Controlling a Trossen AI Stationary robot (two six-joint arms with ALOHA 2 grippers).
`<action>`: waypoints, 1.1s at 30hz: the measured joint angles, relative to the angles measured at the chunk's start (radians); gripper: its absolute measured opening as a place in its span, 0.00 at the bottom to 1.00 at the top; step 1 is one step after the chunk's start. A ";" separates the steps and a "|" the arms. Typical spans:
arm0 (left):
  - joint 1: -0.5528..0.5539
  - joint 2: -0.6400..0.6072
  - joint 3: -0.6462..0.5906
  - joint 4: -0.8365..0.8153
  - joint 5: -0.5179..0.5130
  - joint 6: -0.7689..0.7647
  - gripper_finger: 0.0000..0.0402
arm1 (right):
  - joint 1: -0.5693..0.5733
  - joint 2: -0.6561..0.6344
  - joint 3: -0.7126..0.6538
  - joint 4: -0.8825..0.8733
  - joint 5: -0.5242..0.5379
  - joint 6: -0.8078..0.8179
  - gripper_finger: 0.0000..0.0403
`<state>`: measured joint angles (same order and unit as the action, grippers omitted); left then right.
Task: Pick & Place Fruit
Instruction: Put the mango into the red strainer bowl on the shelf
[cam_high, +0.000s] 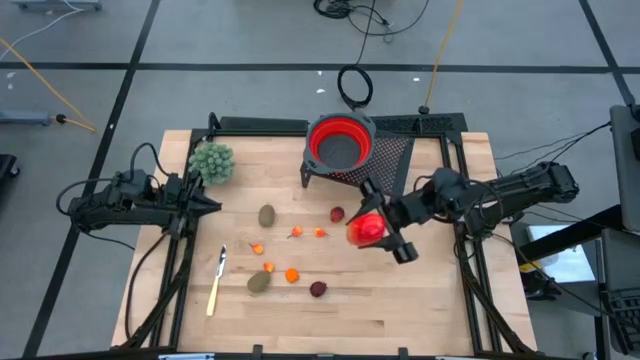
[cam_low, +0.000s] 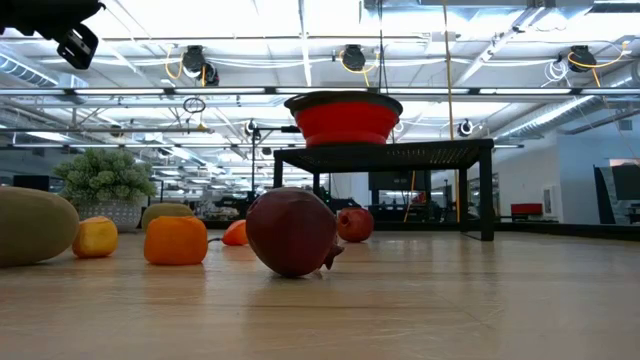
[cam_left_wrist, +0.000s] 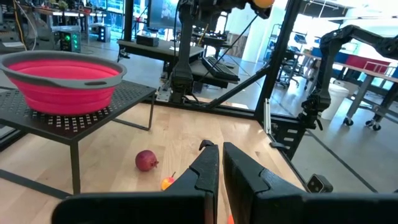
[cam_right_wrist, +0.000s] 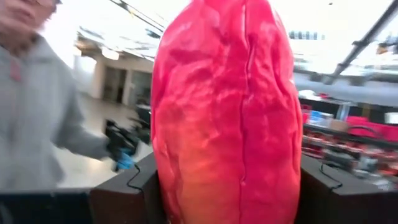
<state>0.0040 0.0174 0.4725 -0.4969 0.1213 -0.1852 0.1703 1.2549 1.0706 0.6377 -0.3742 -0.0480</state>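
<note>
Desk (cam_high: 420, 310) with red bowl (cam_high: 339, 141) on a black stand (cam_high: 395, 150) just beyond the right pincer (cam_high: 380, 232), which is clamped on the elongated red-orange fruit (cam_high: 366, 229) — lifted above the desk. Left pincer (cam_high: 208, 203) — fingers together, holding nothing. Smaller fruits (cam_high: 266, 215) lie between the two pincers.

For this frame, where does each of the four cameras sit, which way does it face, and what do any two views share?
High: overhead, facing down; both arms, right end effector holding the red fruit.
Low: tabletop level, facing the room; dark red ball nearest, one arm's part at the top corner.
Left wrist: past the shut left end effector toward the red bowl.
Right wrist: filled by the red fruit, a person behind.
Shared: the bowl in high, low and left wrist.
</note>
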 joint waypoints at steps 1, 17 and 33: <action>0.000 0.000 0.000 0.000 0.000 0.000 0.05 | 0.000 0.000 0.000 0.007 -0.020 0.021 0.54; 0.000 0.000 0.000 0.000 0.000 0.000 0.05 | 0.000 0.000 0.000 0.161 -0.260 0.099 0.54; 0.000 0.000 0.000 0.000 -0.031 0.026 0.05 | -0.001 0.000 0.000 -0.024 0.182 0.192 0.54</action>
<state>0.0040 0.0174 0.4725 -0.4970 0.0906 -0.1590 0.1696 1.2549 1.0710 0.6136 -0.1922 0.1438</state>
